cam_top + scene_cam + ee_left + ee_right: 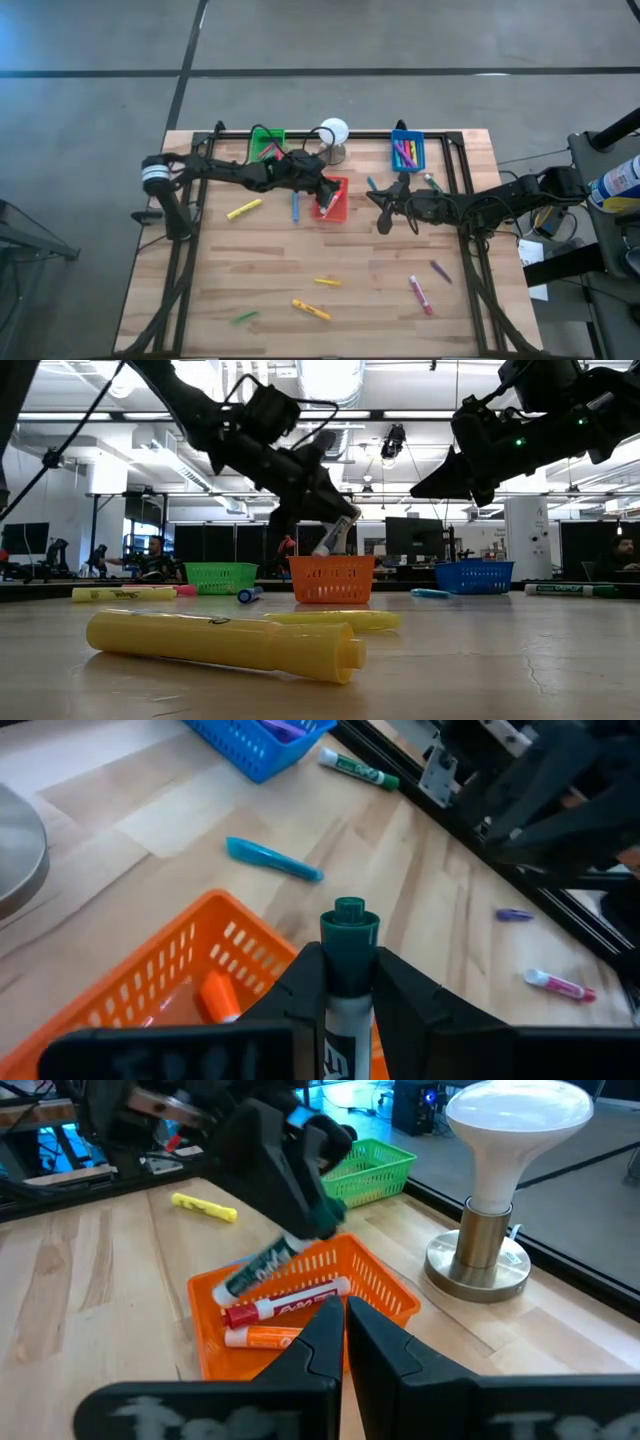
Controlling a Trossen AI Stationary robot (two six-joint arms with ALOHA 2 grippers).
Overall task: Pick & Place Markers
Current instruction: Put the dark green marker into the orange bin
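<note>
The left pincer [300, 1175] is pinching a green-capped marker [349, 952] right over the orange bin [375, 1285]; two markers already lie inside it, a red-capped one [290, 1307] and an orange one [262, 1337]; the right pincer [385, 212] hangs beside the bin, fingers pressed together, holding nothing; more markers lie scattered on the counter [360, 300], like a yellow one [243, 209].

A robotics lab: beyond the wooden table [500, 660] stand rows of monitors [415, 538], seated people [152, 557], exposed ceiling ducts [330, 380] and strip lights.
</note>
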